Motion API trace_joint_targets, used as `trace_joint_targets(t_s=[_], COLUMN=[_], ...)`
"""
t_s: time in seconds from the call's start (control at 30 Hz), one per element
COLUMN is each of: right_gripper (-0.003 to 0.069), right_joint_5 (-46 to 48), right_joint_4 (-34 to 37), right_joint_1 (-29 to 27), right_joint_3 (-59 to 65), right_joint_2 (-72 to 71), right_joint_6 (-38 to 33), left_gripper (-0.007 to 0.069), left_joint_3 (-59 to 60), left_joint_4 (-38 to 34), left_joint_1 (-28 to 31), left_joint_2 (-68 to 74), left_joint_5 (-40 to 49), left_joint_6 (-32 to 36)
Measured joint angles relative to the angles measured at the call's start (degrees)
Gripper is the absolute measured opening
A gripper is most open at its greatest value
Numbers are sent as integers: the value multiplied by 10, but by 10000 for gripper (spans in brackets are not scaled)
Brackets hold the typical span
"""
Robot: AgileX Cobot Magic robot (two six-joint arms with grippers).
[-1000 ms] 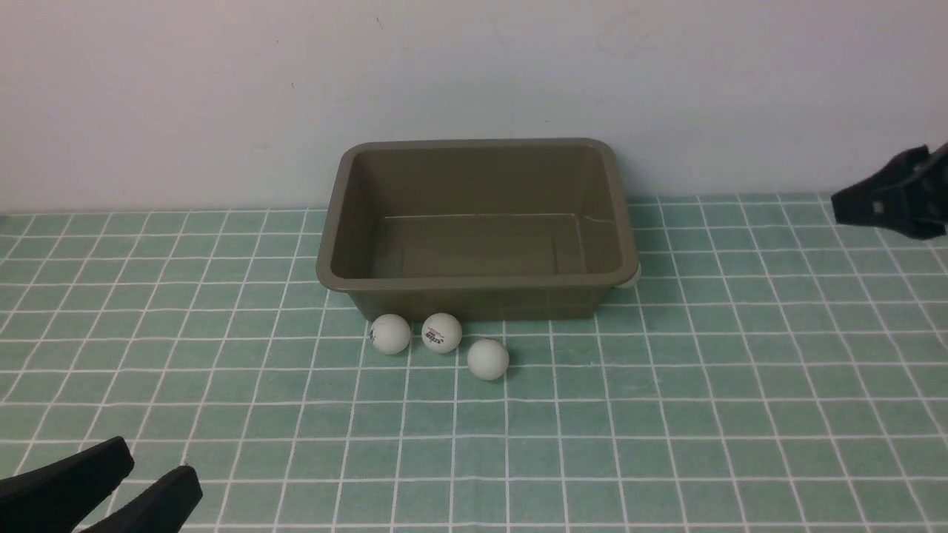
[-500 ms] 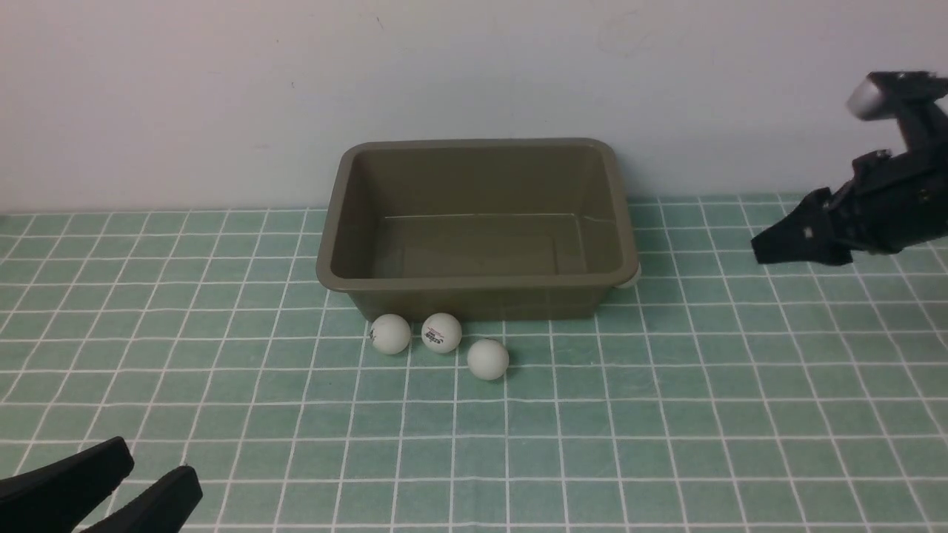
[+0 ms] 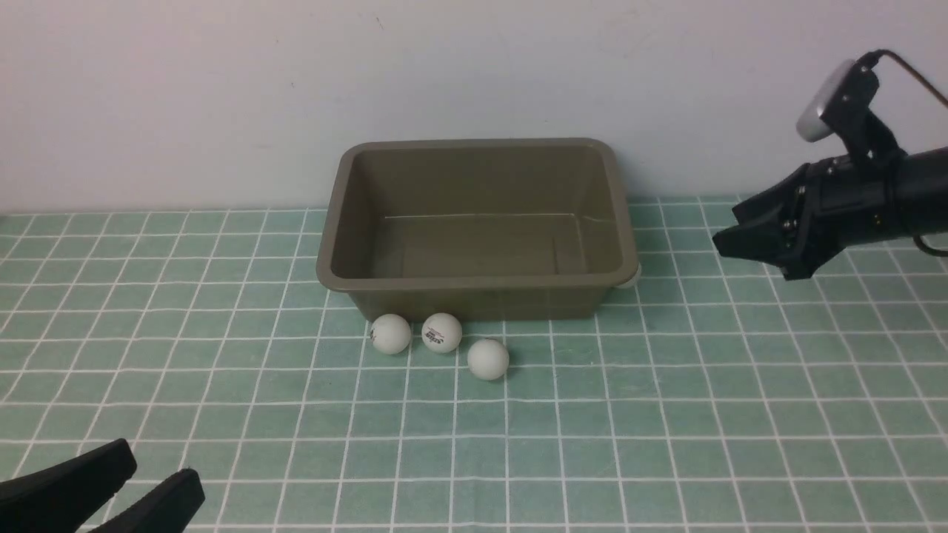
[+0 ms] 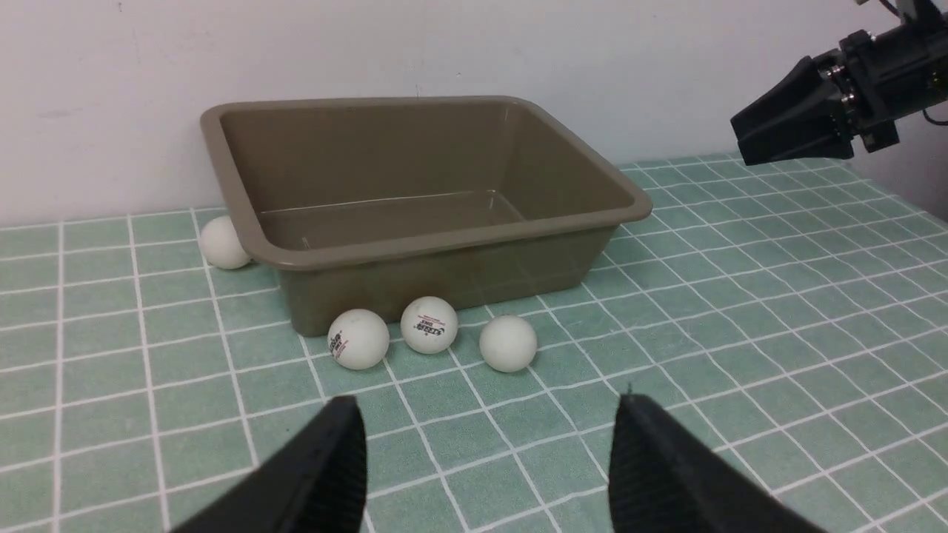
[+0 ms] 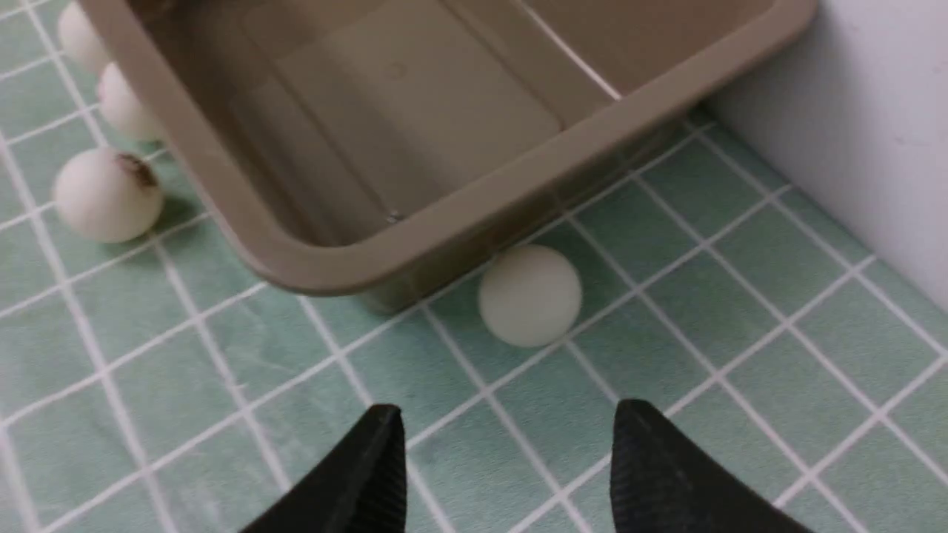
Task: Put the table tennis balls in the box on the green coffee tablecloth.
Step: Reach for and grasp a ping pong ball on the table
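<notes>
A table covered by a green checked tablecloth, seen from the robot's side. At the far left, low in the front view, the left pincer rests spread and empty, well apart from everything else. One table tennis ball sits tucked against the left end of the box and shows only in the left wrist view. Three more balls lie in a loose row on the cloth just in front of the olive-brown box, which stands empty in the middle, close to the back wall. A fifth ball nestles under the box's flared rim at its near right corner. Further right, the right pincer hovers above the cloth, fingers spread with nothing between them, aimed at that corner ball.

The step in hand looks like picking up this ball. To do it well, lower with the ball centred between the fingers, keeping both clear of the overhanging rim. Close gently, since a light round ball may squirt away. Lift above the rim before crossing over the box.
</notes>
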Motion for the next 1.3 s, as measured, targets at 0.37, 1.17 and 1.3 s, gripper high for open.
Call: trace_joint_targets(t_s=[0.37,1.17,1.3], right_gripper=[375,449,449], right_joint_5=[-72,-130,-118], right_joint_4=[43,54,79], right_joint_1=[66,102,102], right_joint_3=[-15,-74,-74], right_joint_2=[61,152,152], right_joint_6=[-13,-80,-87], left_gripper=[405,405,405], left_joint_3=[0,0,0], left_joint_4=[0,0,0], left_joint_1=[0,0,0], left_joint_2=[0,0,0], left_joint_5=[2,4,4], left_joint_6=[0,0,0])
